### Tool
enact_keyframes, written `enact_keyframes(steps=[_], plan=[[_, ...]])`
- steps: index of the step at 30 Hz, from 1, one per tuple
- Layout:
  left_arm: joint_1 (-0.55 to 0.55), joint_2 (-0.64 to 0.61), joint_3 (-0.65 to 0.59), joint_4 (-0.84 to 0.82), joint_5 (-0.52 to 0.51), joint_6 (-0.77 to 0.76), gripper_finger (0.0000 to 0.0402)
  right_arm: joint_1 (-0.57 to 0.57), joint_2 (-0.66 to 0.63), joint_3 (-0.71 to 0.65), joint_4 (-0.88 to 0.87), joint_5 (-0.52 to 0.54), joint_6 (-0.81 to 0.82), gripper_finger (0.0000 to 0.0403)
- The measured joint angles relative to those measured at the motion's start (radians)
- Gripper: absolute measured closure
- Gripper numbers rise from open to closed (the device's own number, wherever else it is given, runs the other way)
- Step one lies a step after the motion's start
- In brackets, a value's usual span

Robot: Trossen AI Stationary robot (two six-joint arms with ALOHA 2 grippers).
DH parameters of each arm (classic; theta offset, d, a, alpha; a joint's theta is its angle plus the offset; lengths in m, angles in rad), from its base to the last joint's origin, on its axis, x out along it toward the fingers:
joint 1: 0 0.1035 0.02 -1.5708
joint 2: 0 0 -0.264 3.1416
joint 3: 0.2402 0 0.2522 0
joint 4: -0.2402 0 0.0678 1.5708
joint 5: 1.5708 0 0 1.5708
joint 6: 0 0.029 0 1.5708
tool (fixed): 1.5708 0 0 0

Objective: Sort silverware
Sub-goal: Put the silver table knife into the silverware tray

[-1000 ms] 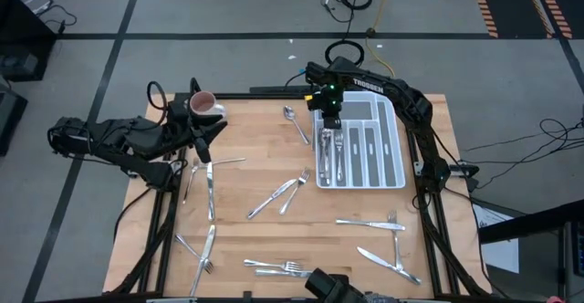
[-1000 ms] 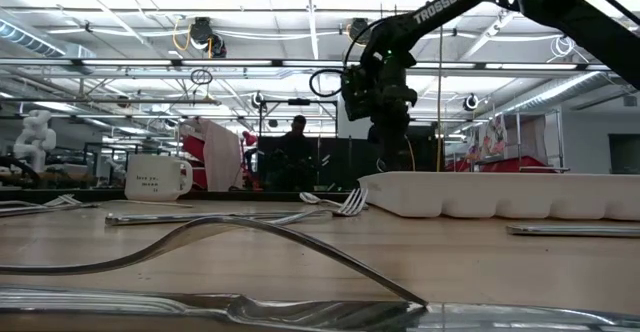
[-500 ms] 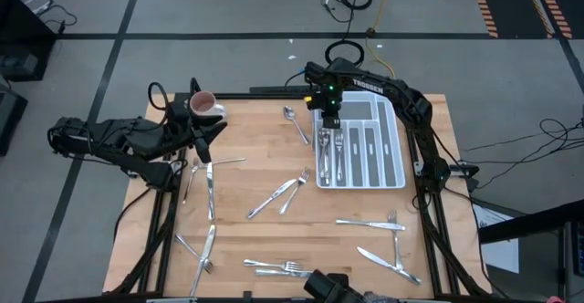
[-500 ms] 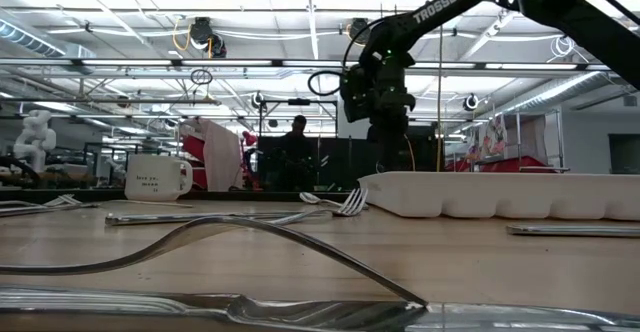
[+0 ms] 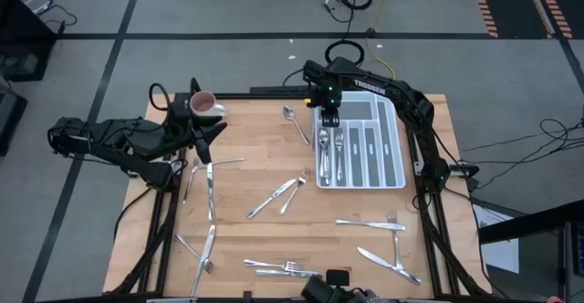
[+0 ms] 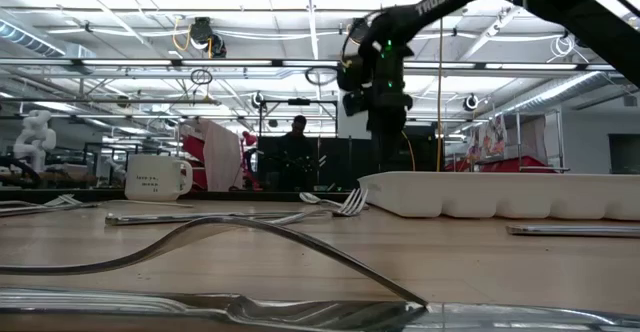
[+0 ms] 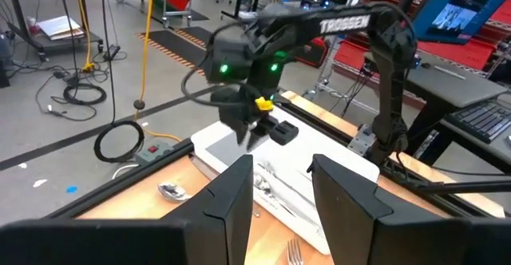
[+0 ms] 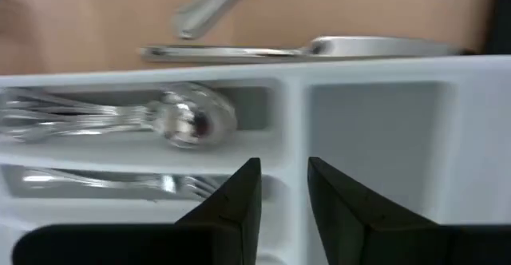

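The right end effector (image 5: 327, 119) hangs above the white cutlery tray's (image 5: 388, 139) far end, fingers parted, holding nothing. Spoons lie in the tray beneath it. The left end effector (image 5: 203, 131), open, waits beside the mug (image 5: 203, 104).

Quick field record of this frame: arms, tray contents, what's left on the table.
right gripper: above the far end of the tray, fingers apart, nothing between them
left gripper: waiting near the mug, open, empty
tray contents: spoons and a fork in its left compartments; the right ones look bare
loose silverware: spoon left of the tray; forks and knives scattered over the table
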Motion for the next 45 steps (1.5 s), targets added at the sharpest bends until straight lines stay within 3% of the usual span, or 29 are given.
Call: enact_keyframes(steps=[4,6,12,17,20,26,30,40,45], plan=[[0.000,0.000,0.000,-0.023,-0.001,0.000,0.0267,0.075,0.000,0.078,0.038,0.173,0.031,0.0357],[0.000,0.000,0.000,-0.029,-0.002,0.000,0.0267,0.121,-0.001,0.083,0.120,0.205,0.041,0.0390],[0.000,0.000,0.000,-0.045,-0.004,0.000,0.0267,0.209,0.065,0.084,0.267,0.230,0.232,0.0402],[0.000,0.000,0.000,-0.057,-0.003,0.001,0.0267,0.218,0.144,0.083,0.214,0.285,0.375,0.0403],[-0.001,0.000,0.000,-0.083,-0.003,0.000,0.0267,0.208,0.168,0.083,0.144,0.258,0.409,0.0403],[-0.001,0.000,0.000,-0.096,-0.003,0.000,0.0267,0.198,0.193,0.083,0.060,0.254,0.397,0.0403],[-0.001,0.000,0.000,-0.096,-0.001,0.000,0.0267,0.192,0.208,0.083,0.044,0.179,0.374,0.0403],[-0.001,0.000,0.000,-0.101,-0.001,0.001,0.0267,0.194,0.237,0.085,-0.027,0.177,0.259,0.0403],[-0.001,0.000,0.000,-0.101,-0.001,0.001,0.0267,0.217,0.244,0.081,-0.109,0.309,0.192,0.0403]])
